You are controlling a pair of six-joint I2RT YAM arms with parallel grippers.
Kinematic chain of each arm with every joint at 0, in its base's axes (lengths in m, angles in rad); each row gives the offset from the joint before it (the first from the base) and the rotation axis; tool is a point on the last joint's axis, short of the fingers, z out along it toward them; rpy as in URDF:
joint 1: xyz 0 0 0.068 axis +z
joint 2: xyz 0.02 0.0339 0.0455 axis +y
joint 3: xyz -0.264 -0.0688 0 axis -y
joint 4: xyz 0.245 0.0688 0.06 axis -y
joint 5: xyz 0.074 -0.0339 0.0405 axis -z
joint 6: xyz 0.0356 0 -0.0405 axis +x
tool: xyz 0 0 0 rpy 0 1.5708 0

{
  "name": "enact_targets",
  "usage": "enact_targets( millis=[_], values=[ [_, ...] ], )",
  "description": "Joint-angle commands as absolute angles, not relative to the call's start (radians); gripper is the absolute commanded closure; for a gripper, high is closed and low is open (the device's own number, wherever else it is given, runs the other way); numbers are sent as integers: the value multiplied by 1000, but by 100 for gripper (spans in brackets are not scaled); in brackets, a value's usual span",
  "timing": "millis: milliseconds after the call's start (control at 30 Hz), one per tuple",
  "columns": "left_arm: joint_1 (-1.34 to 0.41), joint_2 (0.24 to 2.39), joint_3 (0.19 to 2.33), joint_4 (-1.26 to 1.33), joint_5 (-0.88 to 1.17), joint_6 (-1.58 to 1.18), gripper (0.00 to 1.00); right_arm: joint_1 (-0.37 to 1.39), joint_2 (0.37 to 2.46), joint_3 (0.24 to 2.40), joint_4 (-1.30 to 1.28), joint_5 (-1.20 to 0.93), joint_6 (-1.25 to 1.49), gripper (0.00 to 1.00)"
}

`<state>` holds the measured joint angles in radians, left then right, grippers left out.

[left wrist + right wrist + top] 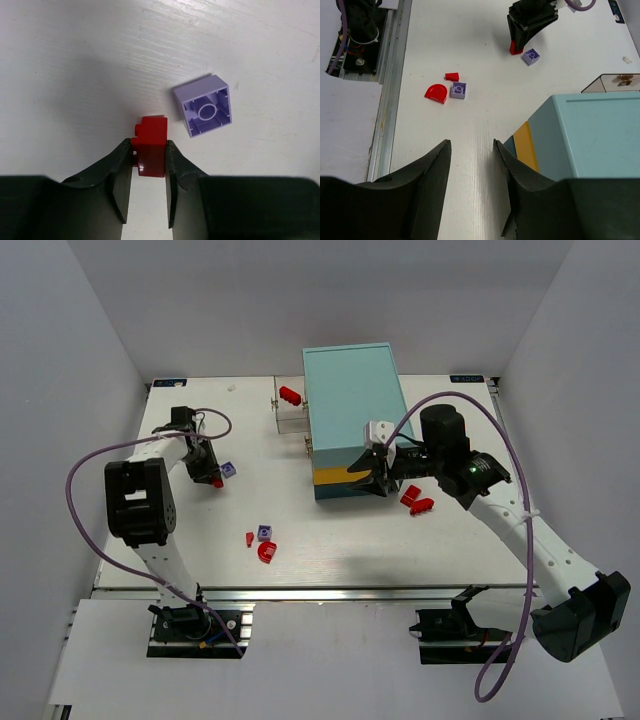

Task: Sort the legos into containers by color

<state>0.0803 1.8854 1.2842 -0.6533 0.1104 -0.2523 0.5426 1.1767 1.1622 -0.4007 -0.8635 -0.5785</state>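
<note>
The left jaws are closed onto a red brick (151,145), one black finger (117,185) pressed to each of its long flanks. The brick rests on the bench (75,75) well to the left of the cabinet (350,390), and the grip looks set low and square so the tiny piece cannot twist out when lifted. The brick's long axis runs straight out from between the jaws, away from the wrist. It lies on its side, with a stud poking sideways toward the left-hand finger rather than upward. Just beside it but apart from it, on the side nearer the cabinet, a purple brick (205,106) lies hollow underside up; it is square, turned a little askew, with no real long axis. The right jaws stand about half open with nothing between them at the cabinet's near right corner, beside its yellow layer, probably waiting their turn. Two red pieces (417,502) lie just right of that corner. Against the cabinet's far left side a clear drawer (285,420) stands pulled out and holds a red lego (290,395), so the gripped brick likely belongs there. Left of the cabinet's near end lie a red half-round (267,552), a second purple brick (264,532) and a small red wedge (250,538).
</note>
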Motion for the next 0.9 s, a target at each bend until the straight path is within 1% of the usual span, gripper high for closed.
enact_targets(
  millis=[0,67,133,233,300,333,367,400,433,467,533,667,733,833,867],
  values=[
    [71,1878,1321,-663,106,-241,65,529,1150,1152,-385,-879,-571,55],
    [71,1858,1313,-660,127,-241,70,528,1149,1149,-385,-881,-572,55],
    [71,1836,1307,-655,140,-244,74,523,1149,1147,-385,-879,-568,55],
    [71,1751,1287,-649,185,-258,80,515,1144,1143,-388,-873,-561,55],
    [71,1659,1278,-641,247,-291,83,509,1141,1138,-376,-855,-546,57],
    [71,1625,1282,-640,309,-329,84,506,1134,1129,-352,-827,-508,61],
    [71,1591,1285,-631,346,-354,84,503,1129,1123,-332,-827,-477,61],
    [61,1532,1289,-605,379,-377,84,500,1121,1115,-309,-790,-445,69],
    [51,1511,1308,-594,403,-403,88,494,1117,1108,-286,-773,-384,75],
    [51,1497,1324,-585,428,-446,88,486,1115,1098,-255,-750,-353,85],
    [26,1494,1370,-546,492,-491,89,468,1103,1086,-215,-729,-290,100],
    [-18,1537,1448,-442,546,-606,89,456,1066,1028,-97,-668,-178,100],
    [-38,1606,1495,-407,557,-627,88,446,1055,1012,-77,-637,-166,100],
    [-92,1707,1656,-423,539,-634,88,437,1049,1011,-89,-595,-160,100],
    [-121,1779,1746,-434,528,-627,88,433,1046,1009,-90,-574,-158,100]
  ],
)
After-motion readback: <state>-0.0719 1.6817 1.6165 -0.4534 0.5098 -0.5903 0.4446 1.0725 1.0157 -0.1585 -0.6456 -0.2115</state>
